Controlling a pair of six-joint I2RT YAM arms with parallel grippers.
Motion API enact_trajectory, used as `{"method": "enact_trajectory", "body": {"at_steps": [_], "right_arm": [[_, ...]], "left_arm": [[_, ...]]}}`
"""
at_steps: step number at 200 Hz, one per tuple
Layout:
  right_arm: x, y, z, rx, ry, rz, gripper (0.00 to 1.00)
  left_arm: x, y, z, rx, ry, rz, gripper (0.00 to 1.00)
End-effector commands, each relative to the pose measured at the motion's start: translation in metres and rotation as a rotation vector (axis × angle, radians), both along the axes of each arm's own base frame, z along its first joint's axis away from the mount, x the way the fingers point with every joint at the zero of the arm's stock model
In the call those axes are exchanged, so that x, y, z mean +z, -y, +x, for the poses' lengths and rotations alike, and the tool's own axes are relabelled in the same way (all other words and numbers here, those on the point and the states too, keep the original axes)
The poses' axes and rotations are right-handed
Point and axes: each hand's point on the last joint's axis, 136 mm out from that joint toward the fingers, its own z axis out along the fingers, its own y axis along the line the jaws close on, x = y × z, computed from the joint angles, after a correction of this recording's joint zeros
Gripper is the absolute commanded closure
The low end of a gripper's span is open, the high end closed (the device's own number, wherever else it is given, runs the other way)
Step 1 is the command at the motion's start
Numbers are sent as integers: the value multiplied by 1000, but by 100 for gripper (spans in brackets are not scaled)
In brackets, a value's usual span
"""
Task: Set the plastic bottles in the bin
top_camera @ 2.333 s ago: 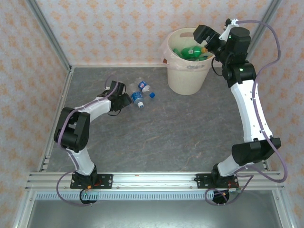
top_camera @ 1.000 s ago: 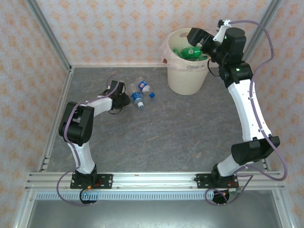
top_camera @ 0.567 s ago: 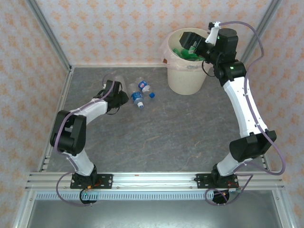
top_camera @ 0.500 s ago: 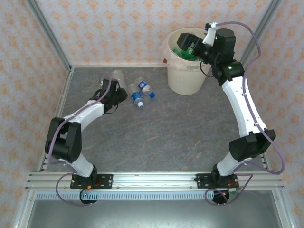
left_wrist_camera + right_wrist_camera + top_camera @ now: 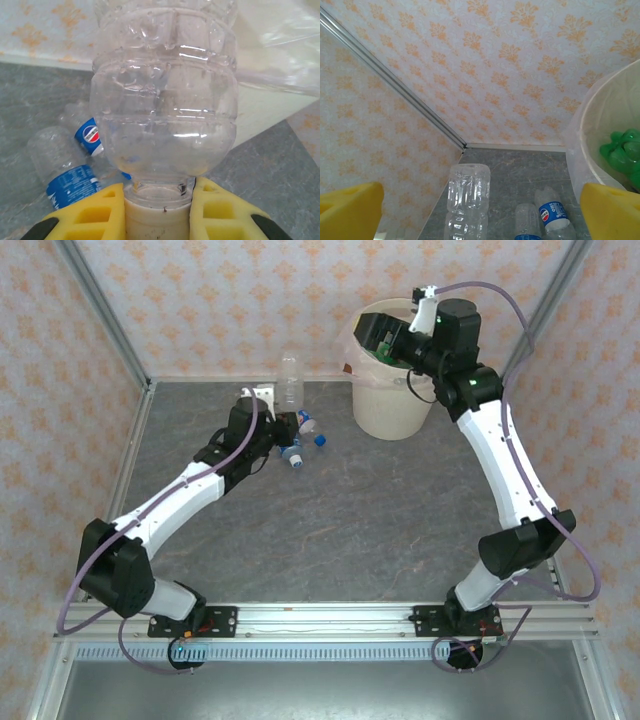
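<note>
Clear thin plastic, empty, surely feather-light: the bottle (image 5: 162, 100) would dent and slip if squeezed at its belly, so the stiff neck looks like the best place to take it. The left claw (image 5: 159, 200) is clamped there, holding it upright above the table, left of the bin (image 5: 390, 410). The right claw (image 5: 395, 335) gapes wide over the bin.

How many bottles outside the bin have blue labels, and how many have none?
Blue-label bottles, lying on the table: 2
Plain bottle, held in the left pincer: 1
Total: 3
</note>
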Motion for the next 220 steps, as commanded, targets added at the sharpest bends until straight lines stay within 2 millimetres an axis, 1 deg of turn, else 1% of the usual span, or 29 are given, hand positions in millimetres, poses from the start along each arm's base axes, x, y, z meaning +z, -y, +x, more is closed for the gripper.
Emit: {"method": "enact_trajectory", "body": {"at_steps": [1, 19, 43, 74, 102, 130, 164, 220], "right_arm": [[13, -14, -7, 95, 50, 18, 0], [8, -20, -7, 124, 25, 29, 0], [-1, -30, -8, 169, 0, 28, 0], [-10, -49, -13, 269, -42, 43, 8], [-16, -59, -11, 312, -72, 46, 12], [-14, -67, -15, 364, -72, 61, 12], [-17, -74, -17, 390, -77, 51, 12], [-19, -78, -21, 418, -78, 46, 20]], "left_arm": [[44, 1, -3, -4, 118, 34, 82], [57, 10, -6, -23, 144, 42, 82], [68, 21, -8, -50, 166, 55, 82], [82, 37, -12, -86, 195, 67, 82], [90, 50, -15, -118, 211, 78, 83], [90, 60, -15, -147, 206, 85, 83], [90, 72, -18, -179, 207, 96, 83], [89, 83, -19, -207, 206, 120, 84]]}}
